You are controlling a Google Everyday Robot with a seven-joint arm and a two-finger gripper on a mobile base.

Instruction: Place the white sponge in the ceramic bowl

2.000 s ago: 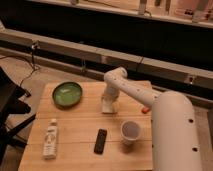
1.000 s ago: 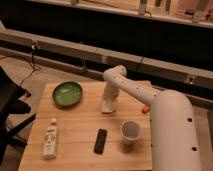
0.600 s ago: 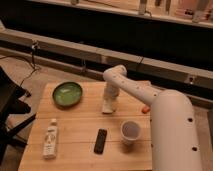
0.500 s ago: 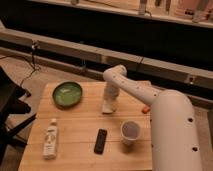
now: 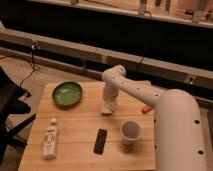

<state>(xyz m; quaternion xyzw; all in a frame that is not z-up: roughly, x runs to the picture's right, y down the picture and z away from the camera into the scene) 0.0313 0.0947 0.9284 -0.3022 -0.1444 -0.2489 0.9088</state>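
The ceramic bowl, green inside with a dark rim, sits at the back left of the wooden table. My white arm reaches over from the right and points straight down at the table's middle. The gripper is low on the tabletop, to the right of the bowl and apart from it. A small off-white block, the white sponge, shows at the gripper's tip against the wood. I cannot separate it clearly from the gripper.
A white paper cup stands at the front right. A black remote-like bar lies front centre. A white labelled bottle lies at the front left. A small orange thing lies by the arm. A dark chair stands left.
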